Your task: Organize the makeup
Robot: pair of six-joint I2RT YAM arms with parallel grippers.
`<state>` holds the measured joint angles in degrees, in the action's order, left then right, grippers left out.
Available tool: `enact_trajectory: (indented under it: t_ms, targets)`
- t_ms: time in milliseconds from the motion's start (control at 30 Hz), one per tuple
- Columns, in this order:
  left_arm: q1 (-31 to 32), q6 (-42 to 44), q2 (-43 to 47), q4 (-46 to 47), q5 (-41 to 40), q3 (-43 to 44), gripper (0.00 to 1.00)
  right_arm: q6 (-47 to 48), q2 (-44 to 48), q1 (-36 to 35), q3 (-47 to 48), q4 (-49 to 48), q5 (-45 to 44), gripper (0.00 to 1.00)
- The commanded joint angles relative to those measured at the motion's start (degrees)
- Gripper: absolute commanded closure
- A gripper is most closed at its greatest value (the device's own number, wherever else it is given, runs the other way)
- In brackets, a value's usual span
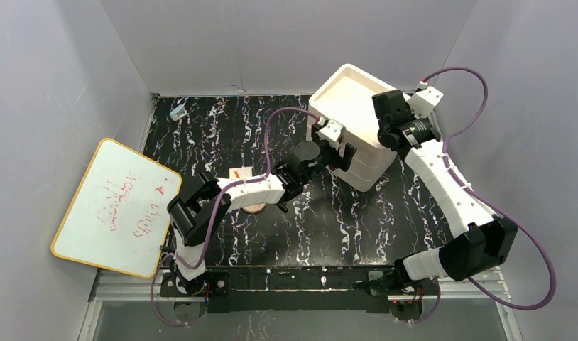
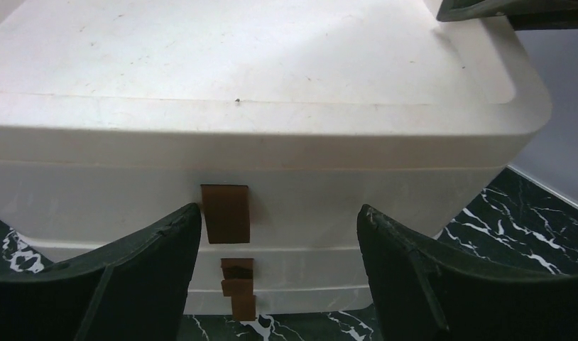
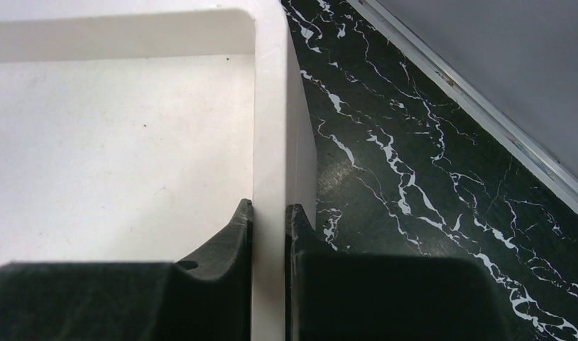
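A white three-drawer box (image 1: 346, 99) stands at the back right of the black marble table. My left gripper (image 1: 343, 158) hovers just in front of its drawer fronts, open with nothing between the fingers. In the left wrist view the top brown handle (image 2: 226, 213) lies just inside the left finger (image 2: 151, 263), with two lower handles (image 2: 238, 273) beneath; all drawers look closed. My right gripper (image 3: 270, 213) is shut on the box's upright rim (image 3: 270, 128) at its right side. A small tan flat piece (image 1: 241, 173) and a copper-pink disc (image 1: 255, 208) lie mid-table, the disc partly under my left arm.
A whiteboard (image 1: 116, 206) with red writing leans off the table's left edge. A small light-blue object (image 1: 177, 111) sits at the back left corner. Grey walls close in the back and sides. The right arm's cable loops over the table's right side.
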<state>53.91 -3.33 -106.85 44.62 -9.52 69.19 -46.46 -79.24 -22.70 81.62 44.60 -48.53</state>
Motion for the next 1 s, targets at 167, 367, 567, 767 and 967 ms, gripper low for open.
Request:
enact_trajectory:
  t_ms: [167, 367, 567, 767, 967]
  targets:
    - [0.1, 5.3, 2.6, 1.2, -15.7, -1.8, 0.32, -3.6, -0.6, -4.9, 1.2, 0.9, 10.1, 0.99]
    - [0.1, 7.0, 2.7, 5.7, -18.7, -3.4, 0.38, -3.3, -1.0, -5.8, 1.5, 0.7, 10.2, 0.99]
    - [0.1, 8.0, 3.8, 12.2, -17.1, -5.7, 0.44, -3.1, -1.3, -6.3, 1.1, 0.4, 10.7, 0.99]
    - [-0.3, 6.2, 4.6, 13.4, -8.1, -5.0, 0.43, -3.0, -1.6, -6.6, 0.8, 0.1, 11.1, 0.99]
    - [-1.1, 3.9, 4.1, 13.3, -5.3, -3.8, 0.61, -3.0, -1.0, -6.6, 0.1, 0.2, 10.7, 0.99]
